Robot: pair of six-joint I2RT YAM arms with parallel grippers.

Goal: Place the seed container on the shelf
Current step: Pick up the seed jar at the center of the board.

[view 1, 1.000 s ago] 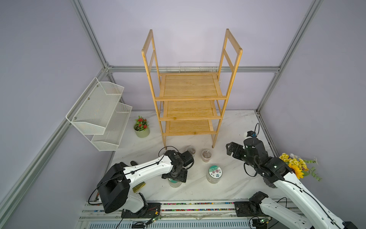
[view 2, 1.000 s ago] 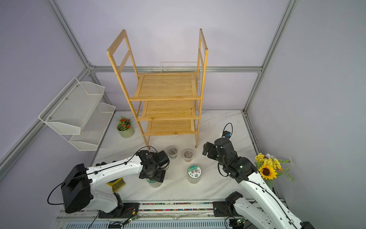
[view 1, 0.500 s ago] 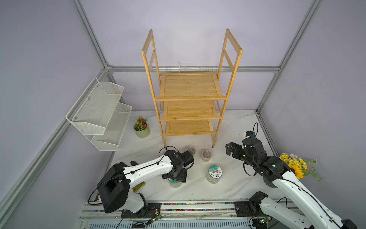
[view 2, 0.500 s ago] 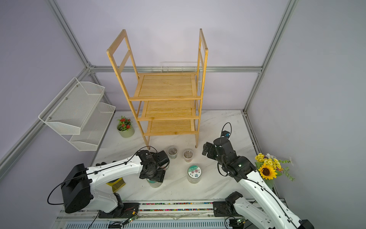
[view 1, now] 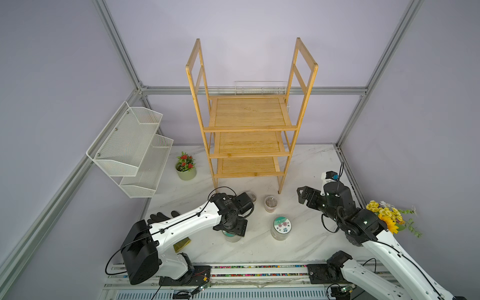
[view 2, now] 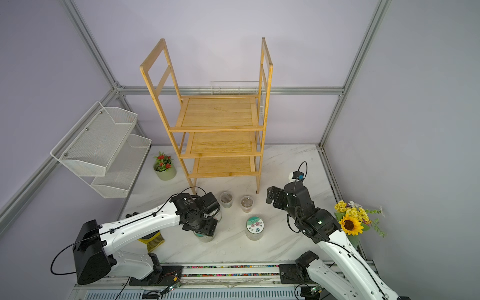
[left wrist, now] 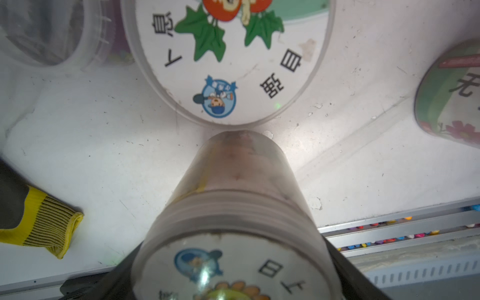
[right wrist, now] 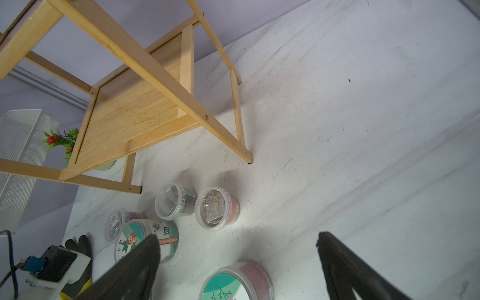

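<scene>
Left claw (view 1: 231, 228) clamps the translucent, picture-lidded cylindrical seed container (left wrist: 233, 194) on the white marble table (view 1: 259, 249); right claw (right wrist: 237, 235) gapes empty.

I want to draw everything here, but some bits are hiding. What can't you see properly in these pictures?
- Seed container: in both top views the left gripper covers all but its lower edge.
- Its lid sticker: cut off by the edge of the left wrist view.
- Clear tub: its contents are too small in the top views.
- Black glove: mostly hidden under the left arm in the top views.
</scene>
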